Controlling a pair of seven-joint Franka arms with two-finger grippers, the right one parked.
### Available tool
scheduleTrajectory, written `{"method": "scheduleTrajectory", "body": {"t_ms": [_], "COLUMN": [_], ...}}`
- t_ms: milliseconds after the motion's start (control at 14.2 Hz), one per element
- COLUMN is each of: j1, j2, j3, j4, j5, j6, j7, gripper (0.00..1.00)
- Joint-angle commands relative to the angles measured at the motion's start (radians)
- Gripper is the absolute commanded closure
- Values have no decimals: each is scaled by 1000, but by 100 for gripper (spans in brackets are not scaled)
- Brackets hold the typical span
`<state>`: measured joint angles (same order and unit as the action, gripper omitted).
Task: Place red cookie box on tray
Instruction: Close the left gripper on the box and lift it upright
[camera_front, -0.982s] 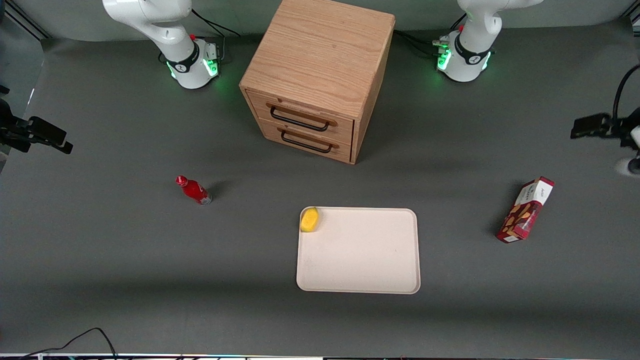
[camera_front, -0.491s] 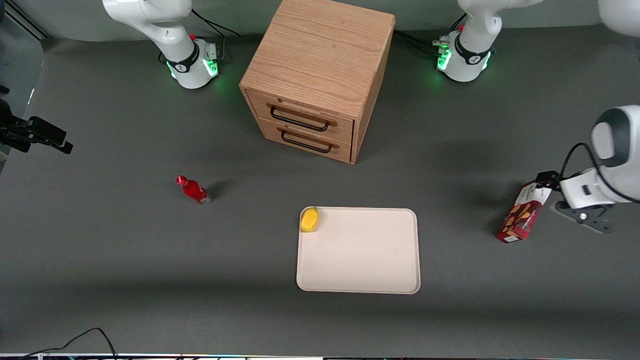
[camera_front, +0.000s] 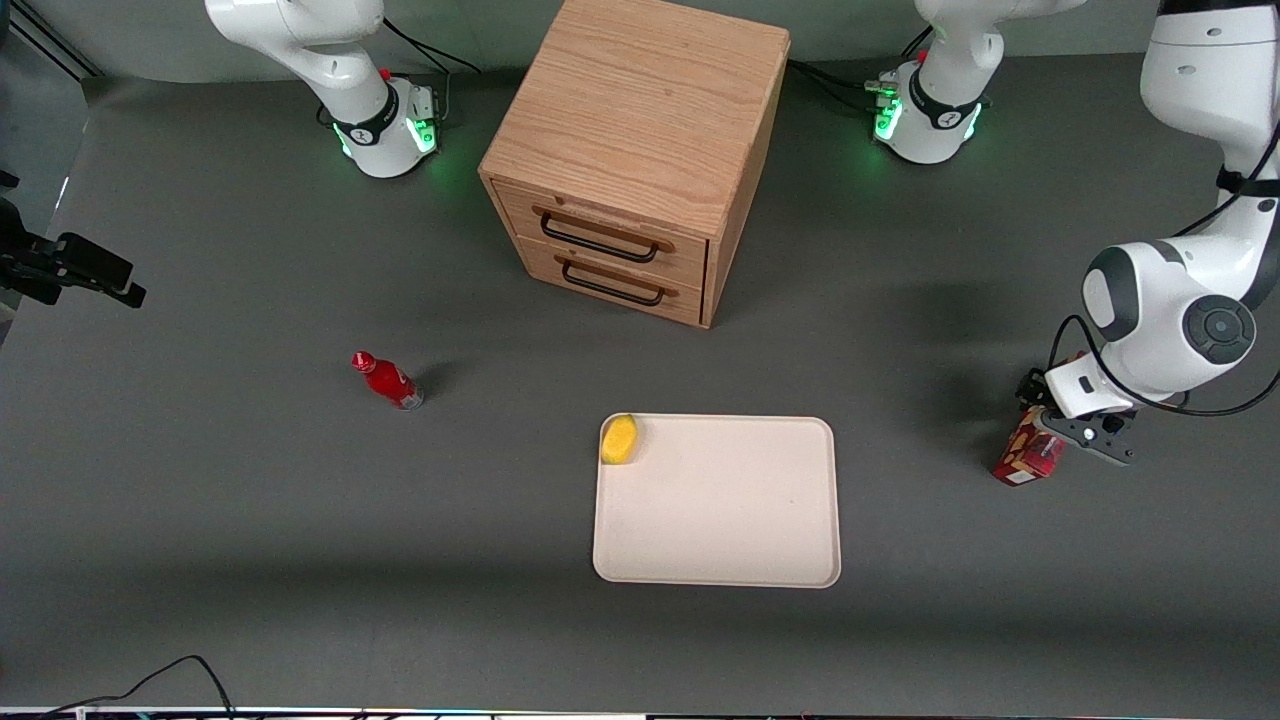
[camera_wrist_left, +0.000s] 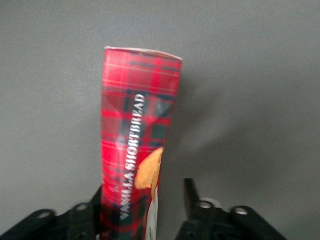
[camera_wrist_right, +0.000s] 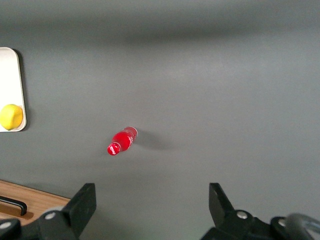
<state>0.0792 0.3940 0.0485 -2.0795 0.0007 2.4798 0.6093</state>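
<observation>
- The bench (camera_front: 300, 520) is a grey mat; the strip nearest the front camera is bare apart from a black cable (camera_front: 160, 680) at its edge, toward the parked arm's end.
- The tray (camera_front: 720, 510) lies flat in the middle of the bench, nearer the front camera than everything else on it.
- A lemon (camera_front: 619, 439) sits in the tray, in the corner farthest from the front camera on the parked arm's side, against the rim. The rest of the tray floor shows plain cream.
- The box (camera_front: 1030, 455) stands on the bench toward the working arm's end, well apart from the tray, with open grey mat between them.
- The gripper (camera_front: 1075, 425) is down over the box's top and hides its upper part in the front view.
- In the left wrist view the box (camera_wrist_left: 137, 145) runs up between the fingers (camera_wrist_left: 190, 192). They are apart, one on each side of it: one close against a tartan face, the other with a visible gap to the box. The lettering reads "VANILLA SHORTBREAD".
- A small red bottle (camera_front: 388, 380) stands on the bench toward the parked arm's end, apart from the tray.
- A wooden cabinet (camera_front: 640, 150) with two drawers stands farther from the front camera than the tray; both drawers are shut, black handles facing the tray.
</observation>
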Motion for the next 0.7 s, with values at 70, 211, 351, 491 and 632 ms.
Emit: {"method": "scheduleTrajectory", "body": {"t_ms": [70,211,351,491,632], "j1": [-9,-13,-18,-21,-21], "j2": [-44,-63,-76,-66,-64], "j3": [5,-1,-25,-87,-204], "j4": [80,198,402,626,712], "j5": [-42,-50,-61,-56,-48], "j6": [-169,-342,-633,-892,-973], "j7": [18,-8,-109,-304,-568], "gripper": [100,100,100,100,100]}}
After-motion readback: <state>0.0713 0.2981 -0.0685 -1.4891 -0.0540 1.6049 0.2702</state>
